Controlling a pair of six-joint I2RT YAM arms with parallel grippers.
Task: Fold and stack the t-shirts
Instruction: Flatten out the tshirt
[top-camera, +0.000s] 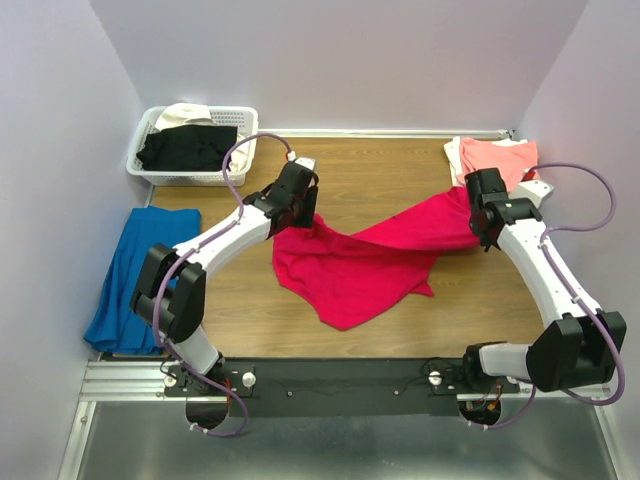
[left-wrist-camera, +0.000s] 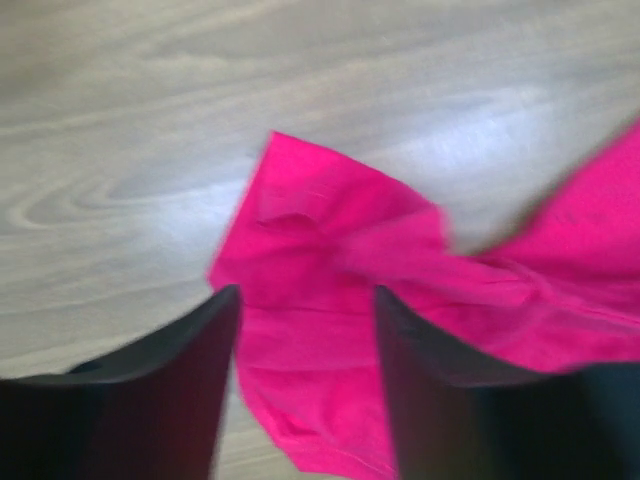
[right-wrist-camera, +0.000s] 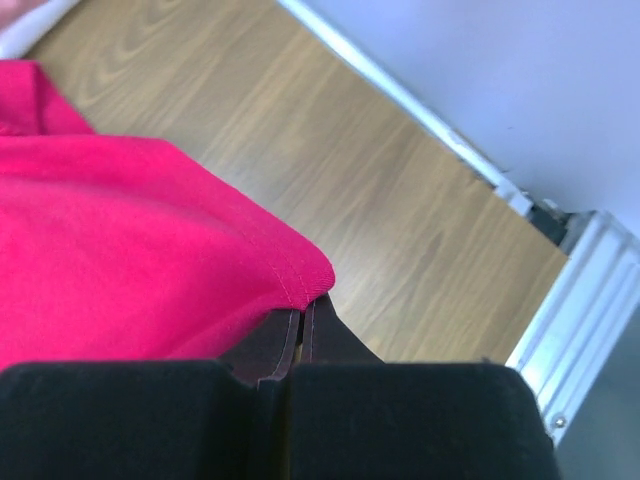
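Red t-shirt is lying crumpled mid-table, unfolded. I am pinching its hem in the right gripper and hovering the left gripper, jaws wide, over a corner. Salmon tee is sitting back right, black tee waiting in basket. Judging folding barely begun.

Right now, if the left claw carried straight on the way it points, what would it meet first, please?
The red t-shirt: its bunched corner lies directly ahead of the open left claw, with the wooden table beneath. How far off is unclear in the blurred wrist view.
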